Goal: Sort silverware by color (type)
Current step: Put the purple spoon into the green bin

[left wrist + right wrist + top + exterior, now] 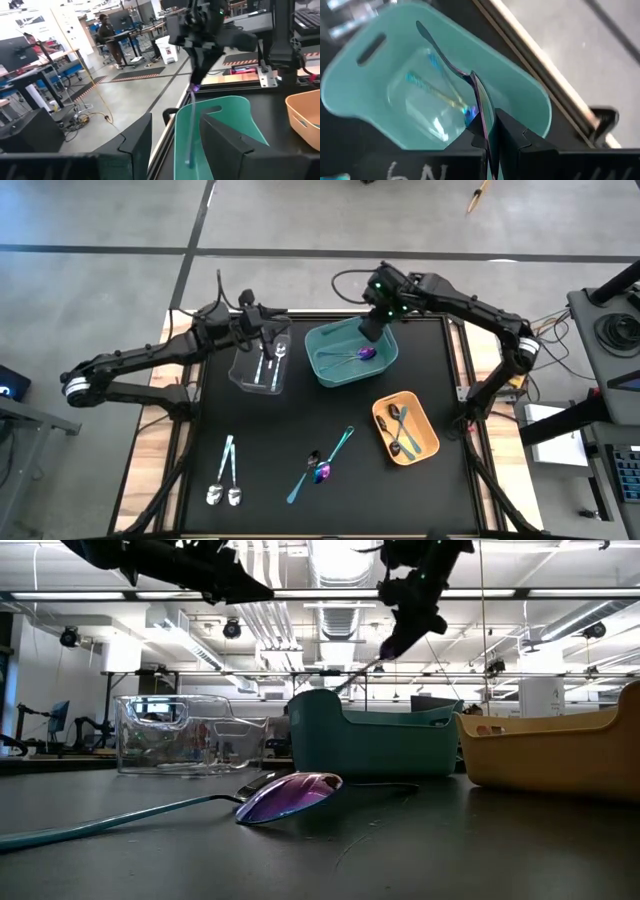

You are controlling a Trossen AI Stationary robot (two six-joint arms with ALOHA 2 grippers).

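While the right gripper (372,328) hangs over the far rim of the teal plastic bin (385,359), its two dark fingers (512,137) are pinched nearly together on the bowl end of a thin iridescent purple-blue utensil (451,65), which points down into that bin. Inside the bin, the high view shows a purple-bowled spoon (366,353) lying on the floor of the bin. The left gripper (262,328) sits above the far end of the clear plastic bin (241,377), which holds shiny silver utensils (274,363); its fingers stand apart with nothing between them in the left wrist view. To the right and nearer the front edge, the orange bin (428,443) contains three dark spoons (401,431), with teal handles among them. On the black tabletop (450,380) near the front lie a pair of silver spoons (224,483) side by side at the left, and toward the middle a teal-handled spoon with an iridescent purple bowl (320,470) crossing or touching another teal-handled dark spoon (333,448). In the low view the purple bowl (290,795) rests on the table close to the camera, with the three bins standing behind it.
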